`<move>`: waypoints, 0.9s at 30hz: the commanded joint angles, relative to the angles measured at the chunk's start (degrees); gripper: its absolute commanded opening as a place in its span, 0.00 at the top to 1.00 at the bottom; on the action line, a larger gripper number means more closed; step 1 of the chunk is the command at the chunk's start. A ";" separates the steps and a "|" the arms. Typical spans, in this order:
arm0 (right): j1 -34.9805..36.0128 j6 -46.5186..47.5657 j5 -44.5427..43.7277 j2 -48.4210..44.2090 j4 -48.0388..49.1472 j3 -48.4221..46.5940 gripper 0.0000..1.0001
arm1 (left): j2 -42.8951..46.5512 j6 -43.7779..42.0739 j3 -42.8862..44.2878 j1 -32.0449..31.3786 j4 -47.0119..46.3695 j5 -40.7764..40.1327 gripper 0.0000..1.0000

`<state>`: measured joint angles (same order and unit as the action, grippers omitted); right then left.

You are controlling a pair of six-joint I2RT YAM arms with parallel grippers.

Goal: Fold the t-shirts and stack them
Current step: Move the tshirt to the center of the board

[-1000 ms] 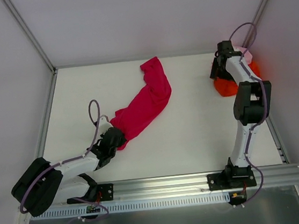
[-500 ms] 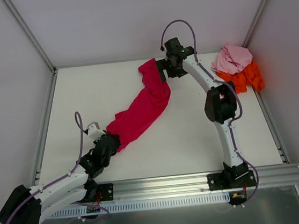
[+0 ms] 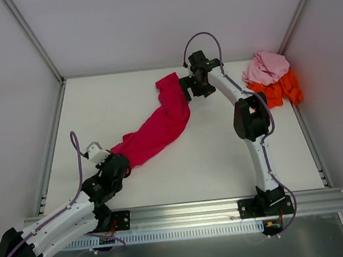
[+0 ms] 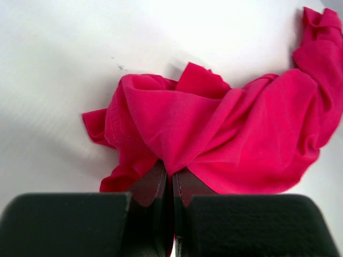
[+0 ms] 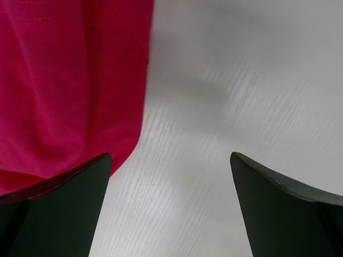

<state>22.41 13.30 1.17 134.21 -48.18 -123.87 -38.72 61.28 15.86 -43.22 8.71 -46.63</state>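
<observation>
Clamped shut with the left gripper (image 4: pixel 171 181) on a fold at the near end of the crimson-magenta t-shirt (image 3: pixel 161 123), stretched out as a long crumpled band across the table (image 3: pixel 224 153). Spread wide with the right gripper (image 5: pixel 171 166) at that shirt's far end, one finger (image 5: pixel 59 203) over the cloth's edge, gripping nothing. Well apart to the right of the crimson-magenta t-shirt: pale pink t-shirt (image 3: pixel 265 67) heaped on the bright orange t-shirt (image 3: pixel 282 91).

White table (image 3: pixel 224 153), aluminium rail (image 3: pixel 187 210) along near edge, pale walls (image 3: pixel 147 26)
</observation>
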 commanded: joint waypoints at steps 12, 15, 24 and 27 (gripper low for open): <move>5.62 1.47 11.74 1.92 7.31 -4.09 0.00 | 1.90 4.47 2.16 -0.72 7.81 -6.19 1.00; 6.24 0.94 12.45 3.51 9.33 -4.80 0.00 | 1.81 5.26 1.20 -0.72 7.73 -6.19 1.00; 6.24 -0.73 8.42 8.60 15.92 -8.66 0.08 | 1.45 4.20 -2.14 -0.72 3.52 -4.87 1.00; 6.33 -0.30 6.66 8.96 17.86 -8.05 0.13 | 0.41 3.33 -3.11 -0.64 1.40 -3.82 1.00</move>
<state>28.56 13.52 10.57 143.24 -35.42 -129.93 -37.36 65.19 13.93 -43.53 13.89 -49.87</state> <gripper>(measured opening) 0.884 0.011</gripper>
